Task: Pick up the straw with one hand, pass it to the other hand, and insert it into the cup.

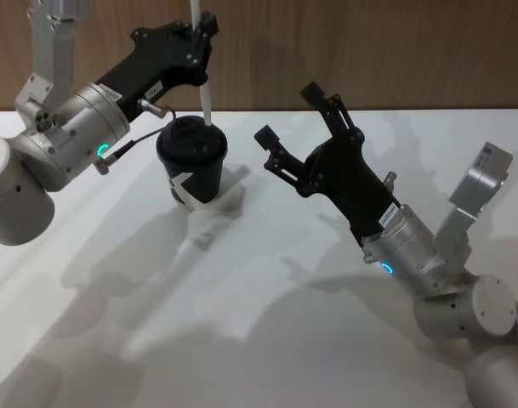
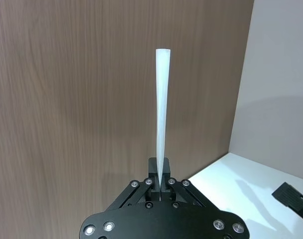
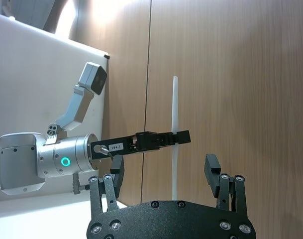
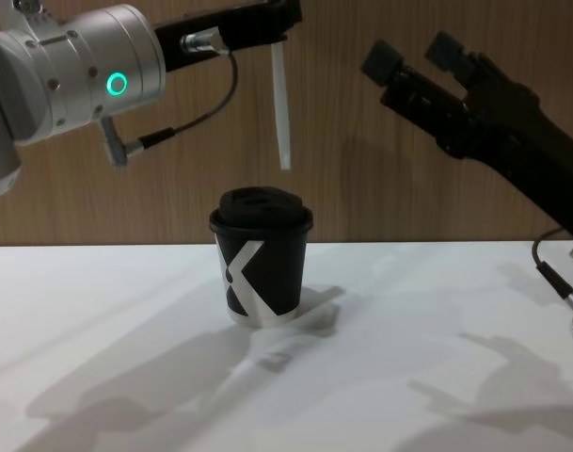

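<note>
Clamped shut on the straw [image 4: 281, 104], the left gripper [image 1: 206, 30] is hanging above the cup [image 4: 261, 268], its fingers [image 2: 161, 175] pinching the tube partway along its length. In the chest view the straw is standing almost upright, its long axis vertical, with the lower end pointing down at the cup's lid and hovering just above it, apart from the lid. From the head view the tube is running down from the gripper toward the lid's far edge. It is looking like a thin, straight, translucent white tube, and in the left wrist view its free end is showing as a flat, straight-cut edge against the wood wall [image 2: 81, 99].

To the right of the cup, the right gripper [image 1: 294, 121] is waiting with its two fingers [image 3: 213, 172] spread wide and nothing between them, raised above the table [image 4: 437, 311] and aimed toward the straw. The cup is standing upright on the table, black with a white X-like mark and a black lid. A thin dark cable [image 4: 187, 121] is looping under the left arm, above and to the left of the cup.
</note>
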